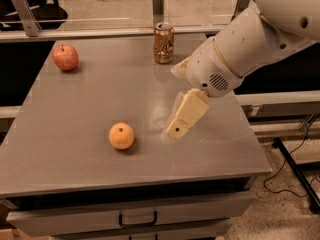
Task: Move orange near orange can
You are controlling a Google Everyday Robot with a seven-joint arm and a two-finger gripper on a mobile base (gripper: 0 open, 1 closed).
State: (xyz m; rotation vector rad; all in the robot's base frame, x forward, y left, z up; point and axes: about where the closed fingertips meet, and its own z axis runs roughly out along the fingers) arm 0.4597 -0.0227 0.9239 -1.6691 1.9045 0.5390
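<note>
arm (240, 49) reaches in from the upper right, wrist angled down and left. claw (175, 130) hangs low over the bench (75, 104), just right of the orange (121, 136), not touching it; it's spread wide open. orange sits front-centre, well apart from the can (163, 43) at the back edge. apple (65, 57) back left.

Colours on the grey table (75, 109)
You see the plain-skinned orange (121, 136), the copper orange can (163, 43) with pale swirls, a reddish apple (65, 57), and the cream gripper (175, 131) right of the orange.
</note>
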